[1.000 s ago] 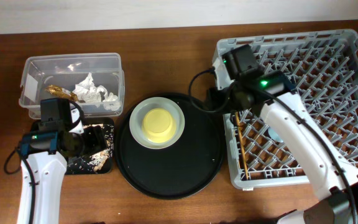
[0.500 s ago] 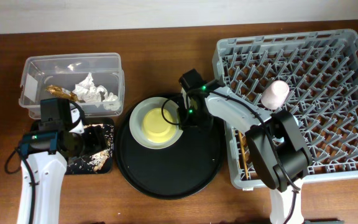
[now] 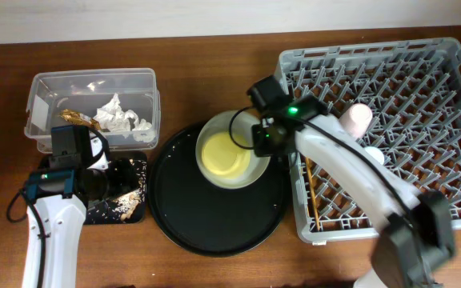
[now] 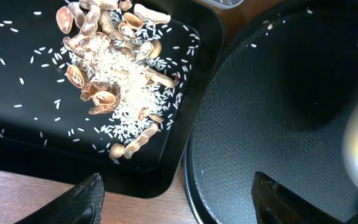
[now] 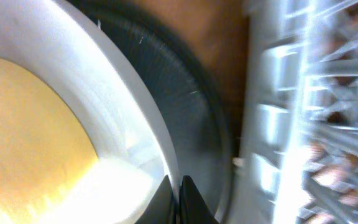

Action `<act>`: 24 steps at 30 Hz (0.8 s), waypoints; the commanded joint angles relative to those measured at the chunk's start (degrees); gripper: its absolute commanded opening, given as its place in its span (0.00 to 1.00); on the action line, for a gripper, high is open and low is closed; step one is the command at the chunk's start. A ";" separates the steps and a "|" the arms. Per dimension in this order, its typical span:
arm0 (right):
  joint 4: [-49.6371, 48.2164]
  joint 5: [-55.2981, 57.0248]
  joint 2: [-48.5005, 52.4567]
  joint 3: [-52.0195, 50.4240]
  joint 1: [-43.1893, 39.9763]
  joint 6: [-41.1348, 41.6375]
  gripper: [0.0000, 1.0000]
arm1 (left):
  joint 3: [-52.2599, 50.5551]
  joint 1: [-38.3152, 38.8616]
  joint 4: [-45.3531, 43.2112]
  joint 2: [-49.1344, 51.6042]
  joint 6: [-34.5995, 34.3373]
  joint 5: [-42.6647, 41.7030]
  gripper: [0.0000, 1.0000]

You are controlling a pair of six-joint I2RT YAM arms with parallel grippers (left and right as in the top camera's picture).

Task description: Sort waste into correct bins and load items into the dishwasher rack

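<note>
The pale grey-green plate (image 3: pixel 214 128) with the yellow bowl (image 3: pixel 224 154) in it is at the right side of the round black tray, tilted towards the dishwasher rack (image 3: pixel 350 232). My right gripper (image 3: pixel 264 142) is shut on the plate's right rim, and the right wrist view shows the fingers (image 5: pixel 178 199) pinching the plate (image 5: pixel 104 93) beside the bowl (image 5: pixel 30 124). A pink cup (image 3: pixel 358 120) and chopsticks (image 3: pixel 314 196) lie in the rack. My left gripper (image 4: pixel 179 205) is open and empty over the black rectangular tray (image 4: pixel 17 124) holding food scraps (image 4: pixel 117 74).
The clear tub (image 3: pixel 46 88) at the back left holds white paper wads (image 3: pixel 118 116) and a gold wrapper (image 3: pixel 77 118). The round black tray (image 3: pixel 206 224) lies between the bins and the rack. A pale cup-like object (image 3: pixel 372 154) sits in the rack behind my right arm.
My right gripper moved from the rack to the plate, shut on its rim and drew plate and bowl right towards the rack. The pink cup now lies in the rack. The left arm is still.
</note>
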State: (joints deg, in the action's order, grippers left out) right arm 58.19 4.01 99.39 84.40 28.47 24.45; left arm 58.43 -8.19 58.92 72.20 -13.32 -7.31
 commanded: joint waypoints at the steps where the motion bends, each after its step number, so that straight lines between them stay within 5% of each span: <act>1: 1.40 7.87 -5.77 0.17 -0.35 -1.38 0.04 | 0.11 -0.09 0.02 -0.55 -0.35 -1.38 0.75; 8: 5.07 21.18 -6.34 0.17 0.24 -1.66 0.04 | 0.11 -0.09 0.00 -0.55 -0.35 -3.02 0.75; 12: 6.86 29.16 -5.42 0.13 7.37 -1.27 0.04 | 0.11 -0.09 -0.13 -0.55 -0.35 -3.02 0.75; 24: 17.33 40.44 0.72 0.13 9.57 9.55 0.04 | 0.11 -0.09 -0.11 -0.55 -0.35 -3.89 0.75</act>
State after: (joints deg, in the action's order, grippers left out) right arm 75.09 40.60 100.53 84.40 37.60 31.81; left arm 58.43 -8.19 58.89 72.20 -13.32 -10.35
